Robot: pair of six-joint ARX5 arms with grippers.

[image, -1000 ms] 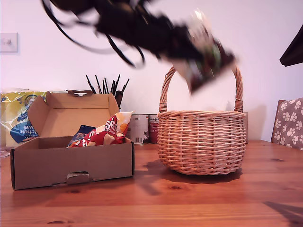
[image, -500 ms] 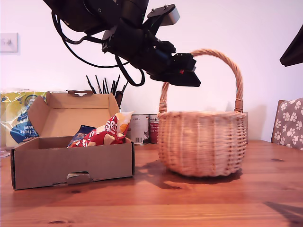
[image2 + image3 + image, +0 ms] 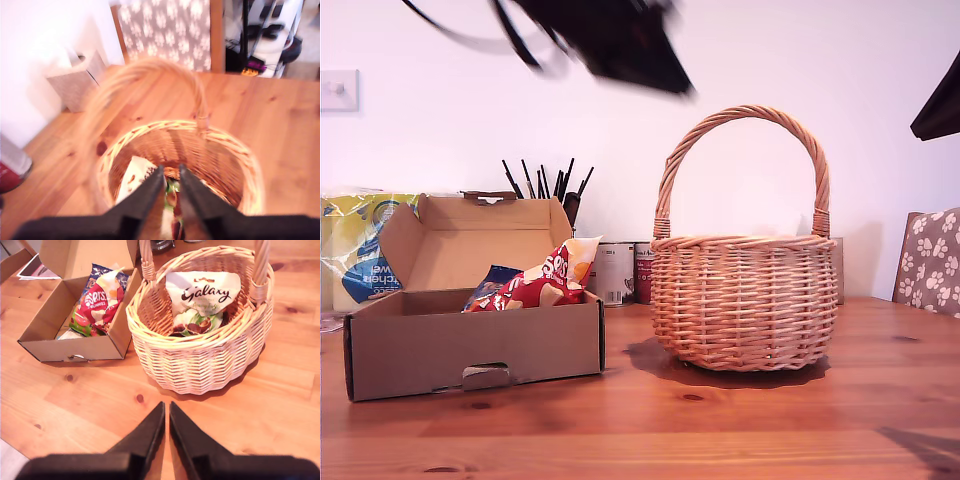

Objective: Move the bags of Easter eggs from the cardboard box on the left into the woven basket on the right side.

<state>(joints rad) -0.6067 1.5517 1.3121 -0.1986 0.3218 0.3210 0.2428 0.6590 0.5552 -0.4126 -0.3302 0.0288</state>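
The woven basket [image 3: 745, 300] stands on the table at the exterior view's right, and a white-green bag of Easter eggs [image 3: 200, 297] lies inside it. The open cardboard box [image 3: 470, 335] at the exterior view's left holds a red-white-orange bag [image 3: 535, 280] and a dark blue bag [image 3: 490, 280]. My first gripper [image 3: 171, 175] hangs above the basket [image 3: 220, 150], its fingers a little apart with nothing between them. Its arm [image 3: 620, 40] is a blur at the top of the exterior view. My second gripper [image 3: 166, 412] is shut and empty, high over bare table in front of the basket [image 3: 200, 360].
Behind the box are a yellow-blue paper towel pack [image 3: 350, 250], black pens [image 3: 545, 180] and tins [image 3: 620, 270]. A paw-print chair [image 3: 930, 255] stands at the exterior view's right edge. A dark shape [image 3: 940, 105] hangs above it. A grey tissue box [image 3: 75, 75] sits by the wall.
One second ago the first gripper held the white-green bag over the basket. It let the bag drop in, the basket shook, and the arm has since risen toward the exterior view's left.
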